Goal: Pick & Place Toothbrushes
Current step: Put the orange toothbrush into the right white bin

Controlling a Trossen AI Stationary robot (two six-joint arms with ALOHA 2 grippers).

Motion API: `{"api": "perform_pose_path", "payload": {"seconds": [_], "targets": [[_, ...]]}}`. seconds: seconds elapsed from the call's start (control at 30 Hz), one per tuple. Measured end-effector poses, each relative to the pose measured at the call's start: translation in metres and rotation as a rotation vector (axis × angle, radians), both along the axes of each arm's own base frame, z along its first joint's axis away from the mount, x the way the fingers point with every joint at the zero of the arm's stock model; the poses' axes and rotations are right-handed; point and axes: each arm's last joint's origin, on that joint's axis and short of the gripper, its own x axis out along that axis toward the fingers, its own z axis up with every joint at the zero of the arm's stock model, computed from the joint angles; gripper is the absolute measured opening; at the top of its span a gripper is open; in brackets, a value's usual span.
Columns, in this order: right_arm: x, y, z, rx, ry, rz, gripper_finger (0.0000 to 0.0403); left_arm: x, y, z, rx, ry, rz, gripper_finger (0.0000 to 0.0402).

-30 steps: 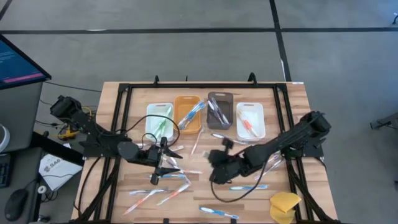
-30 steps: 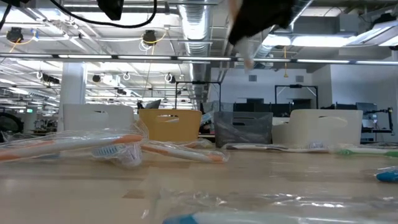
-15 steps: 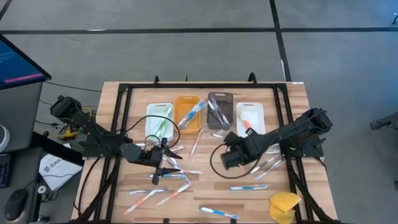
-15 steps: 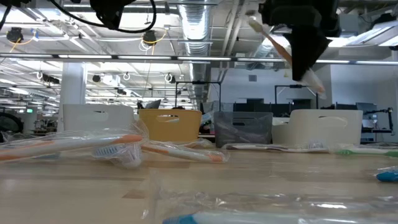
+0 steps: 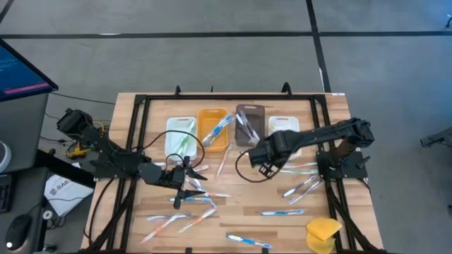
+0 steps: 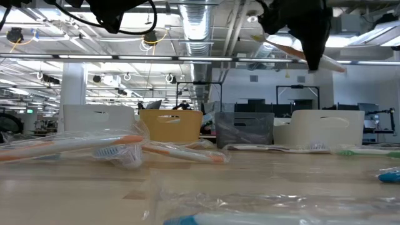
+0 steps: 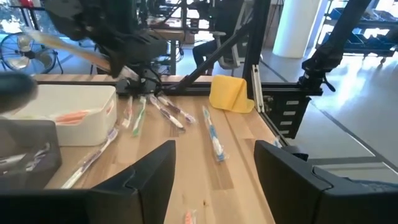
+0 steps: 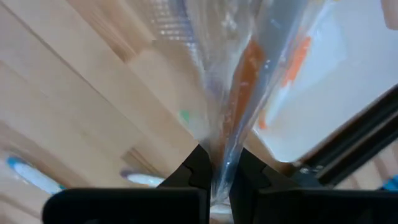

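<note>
Above the wooden surface, the right end effector has swung from mid-surface toward the white bin and grey bin, clamped on an orange-handled toothbrush in a clear wrapper, carried in the air. The left end effector stays put near the left-centre, fingers apart, holding nothing. The other toothbrushes remain scattered. No writing is legible. The wrapper blurs the held brush's head.

Bare wood between scattered toothbrushes, four bins along the far edge.
</note>
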Motion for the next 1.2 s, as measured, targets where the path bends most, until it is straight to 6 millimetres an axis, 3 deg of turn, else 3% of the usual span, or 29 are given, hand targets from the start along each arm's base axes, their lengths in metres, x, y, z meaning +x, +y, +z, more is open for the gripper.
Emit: {"api": "perform_pose_path", "payload": {"seconds": [0.17, 0.33, 0.6, 0.87, 1.2], "targets": [[0.000, -0.032, 0.000, 0.101, 0.053, -0.001, 0.0020, 0.000, 0.000, 0.000, -0.029, 0.007, 0.004, 0.0210], [-0.003, -0.051, 0.001, 0.139, 0.059, 0.056, 0.0020, 0.000, 0.000, -0.002, -0.033, 0.026, 0.007, 0.0209], [-0.046, -0.083, 0.011, 0.151, -0.038, -0.033, 0.0021, -0.001, 0.001, -0.006, -0.041, 0.062, 0.012, 0.0209], [-0.078, -0.097, -0.010, 0.223, -0.202, -0.132, 0.0020, -0.001, 0.001, -0.006, -0.043, 0.063, 0.013, 0.0209], [-0.076, -0.118, -0.019, 0.294, -0.258, -0.154, 0.0021, 0.002, 0.006, -0.006, -0.043, 0.063, 0.038, 0.0209]]}}
